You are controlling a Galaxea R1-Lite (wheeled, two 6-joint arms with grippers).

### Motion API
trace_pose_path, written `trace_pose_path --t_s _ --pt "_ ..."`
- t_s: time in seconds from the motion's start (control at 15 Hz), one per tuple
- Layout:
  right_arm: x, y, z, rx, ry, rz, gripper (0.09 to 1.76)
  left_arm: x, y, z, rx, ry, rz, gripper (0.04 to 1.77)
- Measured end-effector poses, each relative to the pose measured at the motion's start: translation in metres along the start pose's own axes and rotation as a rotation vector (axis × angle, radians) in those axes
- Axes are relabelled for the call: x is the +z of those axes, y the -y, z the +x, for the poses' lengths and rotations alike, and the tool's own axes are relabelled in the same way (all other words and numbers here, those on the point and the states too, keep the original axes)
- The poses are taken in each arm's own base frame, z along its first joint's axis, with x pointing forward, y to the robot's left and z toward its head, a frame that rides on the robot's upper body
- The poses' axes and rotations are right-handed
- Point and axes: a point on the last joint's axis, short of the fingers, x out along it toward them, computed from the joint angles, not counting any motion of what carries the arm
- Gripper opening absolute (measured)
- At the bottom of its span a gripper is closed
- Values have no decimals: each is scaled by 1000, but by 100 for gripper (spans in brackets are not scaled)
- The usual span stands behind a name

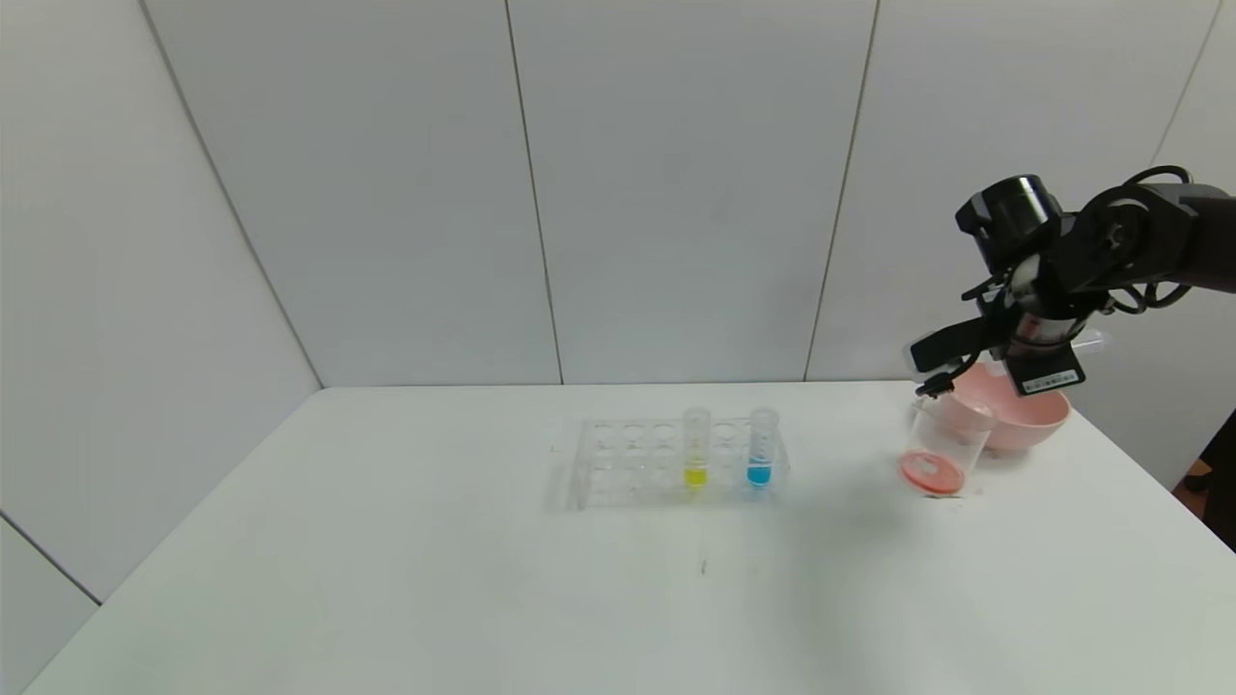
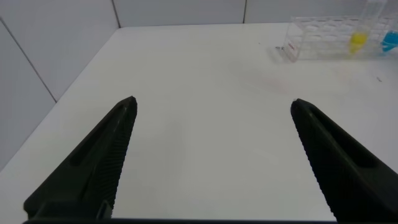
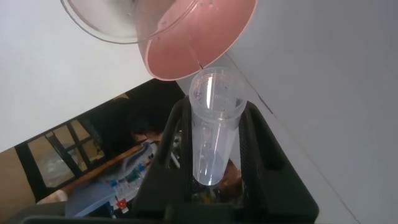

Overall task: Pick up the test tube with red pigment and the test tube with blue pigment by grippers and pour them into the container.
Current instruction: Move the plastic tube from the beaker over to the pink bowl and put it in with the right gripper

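Observation:
My right gripper (image 1: pixel 933 375) hangs tilted over the clear glass container (image 1: pixel 935 449), which holds orange-red liquid at its bottom. In the right wrist view this gripper (image 3: pixel 214 102) is shut on a clear test tube (image 3: pixel 214 134) that looks empty, its mouth pointing away from the camera; this is the red pigment tube. The blue pigment tube (image 1: pixel 761 452) stands upright in the clear rack (image 1: pixel 628 463), and shows in the left wrist view (image 2: pixel 390 40). My left gripper (image 2: pixel 212 102) is open and empty above bare table, out of the head view.
A tube with yellow liquid (image 1: pixel 695 452) stands in the rack beside the blue one. A pink bowl (image 1: pixel 1028 417) sits just behind the container near the table's right edge; it also shows in the right wrist view (image 3: pixel 205 37).

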Motion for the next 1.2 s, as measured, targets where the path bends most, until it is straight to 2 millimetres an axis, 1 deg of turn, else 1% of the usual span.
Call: trace_pose_path --t_s 0.47,0.8,1.0,1.2 --pt "4 -1 -1 6 5 -16 50 0 0 0 0 0 0 176" --pt "0 1 -9 -19 22 9 50 0 0 0 0 0 0 176" --pt "-8 4 -14 -40 128 76 50 0 0 0 0 0 0 176" --pt "-20 6 -17 -31 325 234 50 0 0 0 0 0 0 176"
